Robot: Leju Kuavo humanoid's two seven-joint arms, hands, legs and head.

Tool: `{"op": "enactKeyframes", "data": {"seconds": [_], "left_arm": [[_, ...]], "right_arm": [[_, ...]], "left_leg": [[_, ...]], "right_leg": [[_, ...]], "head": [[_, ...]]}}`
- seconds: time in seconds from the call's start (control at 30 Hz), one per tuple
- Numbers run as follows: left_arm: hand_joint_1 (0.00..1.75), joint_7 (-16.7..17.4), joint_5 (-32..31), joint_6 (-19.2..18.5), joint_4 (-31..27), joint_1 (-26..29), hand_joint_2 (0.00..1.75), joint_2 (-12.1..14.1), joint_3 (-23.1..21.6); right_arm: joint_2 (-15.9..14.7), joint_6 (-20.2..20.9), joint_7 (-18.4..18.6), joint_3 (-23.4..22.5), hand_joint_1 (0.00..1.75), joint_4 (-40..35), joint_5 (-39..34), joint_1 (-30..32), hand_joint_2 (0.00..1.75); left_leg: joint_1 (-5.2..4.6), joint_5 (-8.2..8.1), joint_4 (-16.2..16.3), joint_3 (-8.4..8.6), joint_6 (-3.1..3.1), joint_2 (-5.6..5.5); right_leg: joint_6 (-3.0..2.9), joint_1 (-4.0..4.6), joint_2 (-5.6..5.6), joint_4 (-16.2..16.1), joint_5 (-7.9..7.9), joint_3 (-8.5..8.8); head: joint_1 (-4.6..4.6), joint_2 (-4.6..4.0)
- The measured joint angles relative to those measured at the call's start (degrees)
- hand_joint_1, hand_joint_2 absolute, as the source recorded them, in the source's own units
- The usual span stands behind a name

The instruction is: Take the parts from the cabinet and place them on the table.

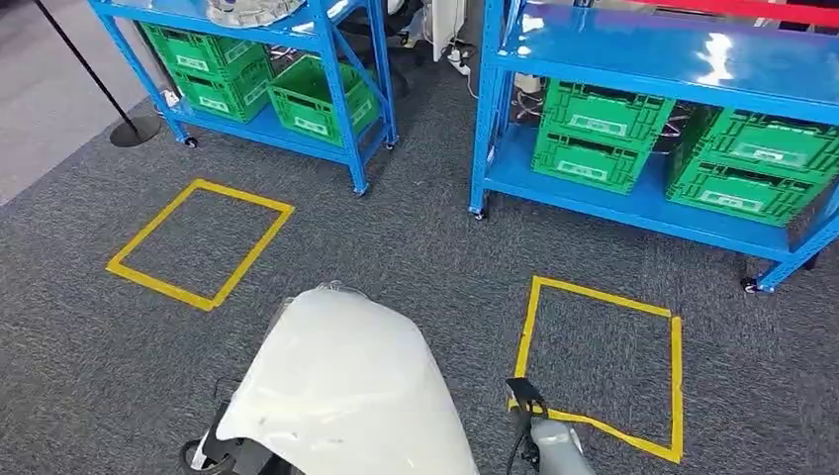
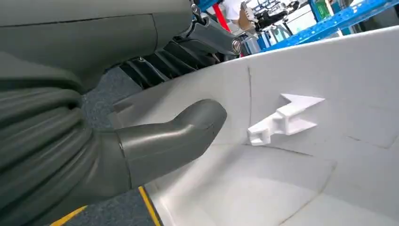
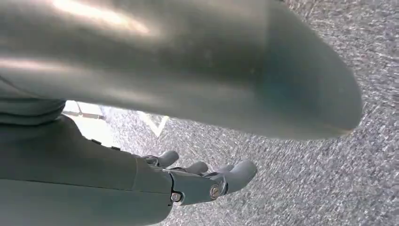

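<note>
Low in the head view, left of centre, one large white moulded part [image 1: 346,391] is carried in front of the robot's body, its long axis running from near the left hand [image 2: 141,146] up and away toward the racks. In the left wrist view the thick grey thumb presses on the part's inner face near a small white clip [image 2: 282,120], while the dark fingers [image 2: 160,66] lie along its outer rim, so the left hand pinches the part's edge. It is plainly the hand that bears it. Further right, the right hand [image 3: 207,181] hangs over grey carpet [image 1: 416,247] with nothing in it, its fingers loosely spread. Counted: one part in hand, two yellow taped squares [image 1: 203,244] on the floor, two blue racks [image 1: 633,119], seven green crates [image 1: 599,134]. No desk appears, so I judge the carry unfinished.
</note>
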Motion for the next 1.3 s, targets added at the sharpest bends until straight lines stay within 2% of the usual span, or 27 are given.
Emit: {"op": "enactKeyframes", "data": {"seconds": [0.03,0.07,0.1,0.2,0.23,0.27,0.3,0.33,0.4,0.47,0.53,0.57,0.6,0.63,0.73,0.77,0.87,0.9,0.97,1.0,1.03,1.07,1.1,1.2,1.23,1.27,1.3], "left_arm": [[1.75,0.0,0.0,0.02,-0.2,-0.03,1.75,0.0,0.0],[1.75,0.0,0.0,0.02,-0.46,-0.05,1.75,-0.02,-0.02],[1.75,-0.02,0.0,0.09,-0.57,-0.08,1.75,0.09,-0.02],[1.75,0.07,0.02,0.09,-0.72,-0.16,1.75,0.13,-0.04],[1.75,0.09,0.13,0.11,-1.05,-0.02,1.75,0.07,-0.04],[1.75,-0.07,0.24,0.11,-1.01,-0.12,1.75,0.07,-0.07],[1.75,0.02,0.31,0.11,-1.01,-0.34,1.75,-0.02,-0.07],[1.75,0.04,0.35,0.11,-0.94,-0.24,1.75,0.02,-0.04],[1.75,0.11,0.35,0.11,-0.79,0.15,1.75,0.11,-0.07],[1.75,0.11,0.35,0.11,-0.64,0.27,1.75,0.15,-0.07],[1.75,0.07,0.74,0.11,-0.64,0.27,1.75,0.17,-0.07],[1.75,0.04,1.09,0.11,-0.61,0.3,1.75,0.22,-0.07],[1.75,0.04,1.09,0.11,-0.72,0.24,1.75,0.24,-0.07],[1.75,0.0,1.09,0.13,-0.87,0.22,1.75,0.24,-0.11],[1.75,-0.07,1.38,0.26,-0.98,0.33,1.75,0.22,-0.24],[1.75,-0.04,1.38,0.26,-1.03,0.46,1.75,0.24,-0.26],[1.75,-0.02,1.99,0.26,-1.12,0.71,1.75,0.24,-0.31],[1.75,-0.02,2.27,0.24,-1.12,0.93,1.75,0.22,-0.31],[1.75,0.0,2.34,0.0,-1.12,1.16,1.75,0.22,-0.31],[1.75,0.0,2.38,-0.09,-1.14,1.13,1.75,0.17,-0.31],[1.75,0.04,2.4,-0.24,-1.23,1.11,1.75,0.04,-0.31],[1.75,0.13,2.4,-0.5,-1.45,1.05,1.75,-0.09,-0.33],[1.75,0.18,2.4,-0.57,-1.66,1.13,1.75,-0.13,-0.33],[1.75,0.24,2.4,-0.61,-1.73,0.77,1.75,-0.09,-0.33],[1.75,0.24,2.4,-0.61,-1.99,0.74,1.75,-0.28,-0.33],[1.75,0.26,2.4,-0.61,-2.1,0.78,1.75,-0.46,-0.33],[1.75,0.18,2.4,-0.61,-2.08,0.58,1.75,-0.72,-0.35]], "right_arm": [[0.02,0.02,0.0,0.0,0.0,0.0,-0.06,0.0,0.0],[0.34,0.06,0.0,-0.02,0.0,0.02,-0.11,0.0,0.0],[0.48,0.02,-0.02,-0.09,0.0,-0.02,-0.09,-0.08,0.0],[0.7,0.2,0.0,-0.09,0.0,0.0,-0.17,-0.13,0.0],[0.81,0.2,0.0,-0.11,0.0,-0.02,-0.15,-0.1,0.0],[0.59,0.17,0.0,-0.11,0.0,-0.02,-0.06,-0.18,0.0],[0.59,0.2,0.0,-0.09,0.0,-0.02,0.0,-0.35,0.0],[0.59,0.17,0.0,-0.11,0.0,-0.02,0.02,-0.45,0.0],[0.35,0.15,0.0,-0.11,0.0,-0.02,0.0,-0.21,0.0],[0.24,0.11,0.0,-0.15,0.0,-0.02,0.02,-0.04,0.0],[0.09,0.09,0.0,-0.15,0.0,-0.02,0.18,-0.15,0.0],[0.07,0.09,-0.02,-0.15,0.0,-0.02,0.24,-0.31,0.0],[0.59,0.11,-0.02,-0.15,0.0,0.0,0.39,-0.49,0.0],[0.35,0.11,0.0,-0.17,0.0,0.0,0.53,-0.58,0.0],[0.61,0.09,0.0,-0.26,0.0,0.02,0.68,-0.66,0.0],[0.42,0.0,-0.02,-0.26,0.0,0.0,0.66,-0.7,0.0],[0.42,-0.24,0.0,-0.28,0.0,0.0,0.42,-0.54,0.0],[0.33,-0.26,0.0,-0.28,0.0,0.0,0.37,-0.46,0.0],[0.31,-0.41,0.0,-0.31,0.0,0.0,0.33,-0.32,0.0],[0.33,-0.42,0.0,-0.33,0.0,0.0,0.22,-0.32,0.0],[0.35,-0.44,0.0,-0.33,0.0,0.0,0.13,-0.33,0.0],[0.57,-0.42,-0.02,-0.33,0.0,0.02,0.07,-0.36,0.0],[1.53,-0.44,-0.02,-0.42,0.0,0.04,0.02,-0.25,0.0],[1.38,-0.33,-0.11,-0.5,0.0,0.07,-0.17,-0.12,0.0],[1.44,-0.31,0.22,-0.5,0.0,0.07,-0.15,-0.09,0.0],[1.29,-0.33,0.22,-0.5,0.0,0.04,-0.15,-0.04,0.0],[1.23,-0.33,0.17,-0.52,0.0,0.04,-0.11,-0.13,0.0]], "left_leg": [[-0.5,2.31,-5.44,2.72,1.09,0.04],[-1.32,3.36,-9.74,4.96,2.4,0.4],[-1.52,3.47,-10.29,5.1,2.36,0.15],[-2.15,3.56,-11.25,5.68,2.52,0.07],[-1.28,4.87,-13.69,7.45,2.97,-0.36],[-1.35,5.23,-14.77,8.21,2.72,-0.29],[-1.22,5.43,-14.91,8.25,3.03,-0.27],[-1.22,5.57,-14.91,8.33,3.01,-0.3],[-1.25,5.23,-14.24,7.92,2.95,-0.54],[-1.03,4.74,-13.15,7.46,2.62,-0.91],[-0.45,3.81,-11.09,6.67,1.77,-1.13],[-0.45,3.16,-9.75,6.25,1.1,-1.15],[-1.03,1.86,-8.32,5.34,0.62,-1.39],[-0.97,1.33,-8.14,5.45,0.42,-1.34],[-0.83,1.41,-7.98,6.03,0.09,-1.12],[-0.87,-0.02,-6.71,5.65,-0.29,-0.75],[-0.05,-6.64,5.15,0.0,-1.3,0.01],[-0.05,-7.53,8.63,-1.73,-1.25,0.04],[-0.27,-5.44,7.81,-1.63,-0.04,0.01],[-0.85,-3.2,4.17,0.0,1.27,-0.03],[-1.94,-0.78,-1.2,2.54,3.12,-0.05],[-3.77,0.96,-7.03,5.46,5.71,-0.01],[-4.88,1.23,-9.35,6.72,6.81,-0.77],[-4.94,1.96,-10.29,7.01,6.73,-0.58],[-4.78,2.35,-11.73,7.56,7.13,-0.6],[-4.02,3.49,-13.44,9.01,6.3,-0.42],[-3.83,3.69,-13.93,9.1,6.25,-0.57]], "right_leg": [[-0.01,0.16,-0.09,-0.36,0.01,0.27],[-0.03,-0.2,-0.24,-0.72,0.1,0.64],[0.37,-0.02,-0.21,-1.06,0.06,0.93],[1.52,-0.65,-0.59,-2.19,0.2,1.68],[1.68,-0.29,-0.52,-2.08,0.2,1.98],[1.67,-0.16,0.11,-1.0,-0.32,1.64],[1.41,0.2,0.63,1.93,-2.26,0.02],[1.47,0.3,0.9,6.56,-4.6,-2.41],[1.8,0.46,1.0,13.42,-6.77,-6.42],[2.29,0.29,0.99,11.6,-4.33,-6.15],[3.23,-0.25,0.98,2.88,0.13,-1.91],[3.55,-0.41,0.69,1.17,0.16,-1.02],[2.93,-0.46,0.98,0.97,-0.16,-1.25],[1.71,-0.52,0.97,1.82,-0.69,-1.49],[1.03,-0.87,0.85,2.19,-1.0,-1.03],[0.31,-0.74,0.69,2.06,-0.43,-1.15],[0.1,-0.51,0.48,1.93,-0.23,-1.28],[0.07,-0.31,0.47,1.93,-0.22,-1.41],[-0.01,0.49,0.42,1.91,-0.17,-1.6],[-0.16,0.99,0.42,1.79,-0.07,-1.72],[-0.49,1.49,0.38,1.47,0.14,-1.83],[-1.1,1.4,0.25,1.01,0.56,-1.33],[-0.69,1.84,0.2,0.77,0.76,-1.36],[-0.21,1.26,0.65,0.05,1.07,-1.11],[0.12,1.4,0.64,-0.56,1.22,-0.73],[-0.07,1.54,0.72,0.59,0.92,-1.02],[0.15,1.88,1.03,2.49,-0.41,-2.16]], "head": [[0.04,0.0],[0.08,0.0],[0.31,0.0],[-0.48,0.0],[-0.38,0.0],[-0.31,0.0],[-0.39,0.0],[0.38,0.0],[0.59,0.0],[0.7,0.0],[0.89,0.0],[1.18,0.0],[1.66,0.0],[1.29,0.0],[1.01,0.0],[0.43,0.0],[-0.13,0.0],[-0.17,0.0],[-0.22,0.0],[-0.28,0.0],[-0.28,0.0],[-0.24,0.0],[0.6,0.0],[0.06,0.0],[-0.53,0.0],[-0.39,0.0],[-0.37,0.0]]}}
